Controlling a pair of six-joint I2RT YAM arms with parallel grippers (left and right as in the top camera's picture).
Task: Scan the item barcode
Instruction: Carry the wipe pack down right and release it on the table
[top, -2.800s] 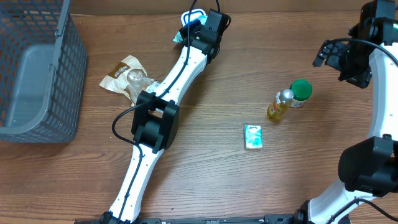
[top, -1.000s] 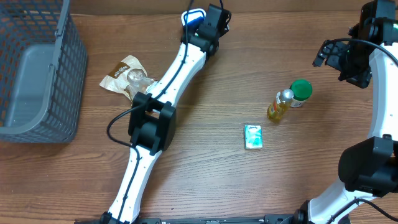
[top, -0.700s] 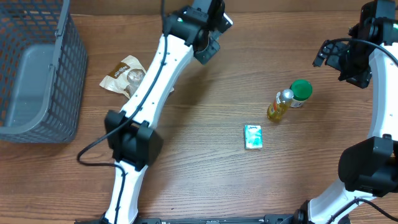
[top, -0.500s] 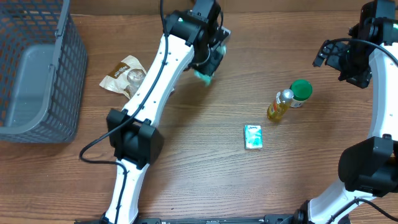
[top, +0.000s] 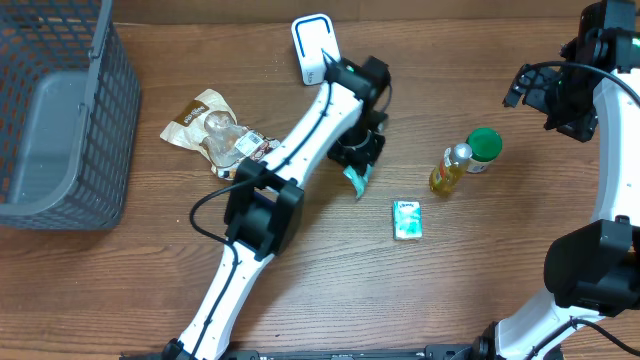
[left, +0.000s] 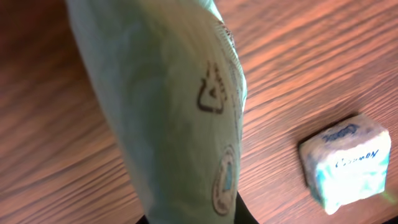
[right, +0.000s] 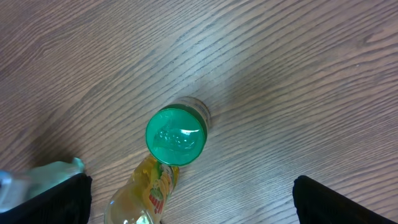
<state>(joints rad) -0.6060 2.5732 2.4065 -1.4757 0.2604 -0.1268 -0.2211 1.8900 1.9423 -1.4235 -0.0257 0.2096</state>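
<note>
My left gripper is shut on a pale green packet and holds it low over the middle of the table. In the left wrist view the packet fills most of the frame, printed with a recycling mark and a round logo; no barcode shows. The white scanner with its blue rim stands uncovered at the back edge, behind the left arm. My right gripper hovers open at the far right, above and behind a green-lidded jar.
A yellow bottle stands against the green-lidded jar. A small tissue pack lies just right of the held packet. A brown snack bag lies left of the arm. A grey mesh basket stands at the far left.
The left arm has swung from the scanner at the back edge toward the table's middle, carrying the green packet. The scanner is now uncovered. The right arm has not moved.
</note>
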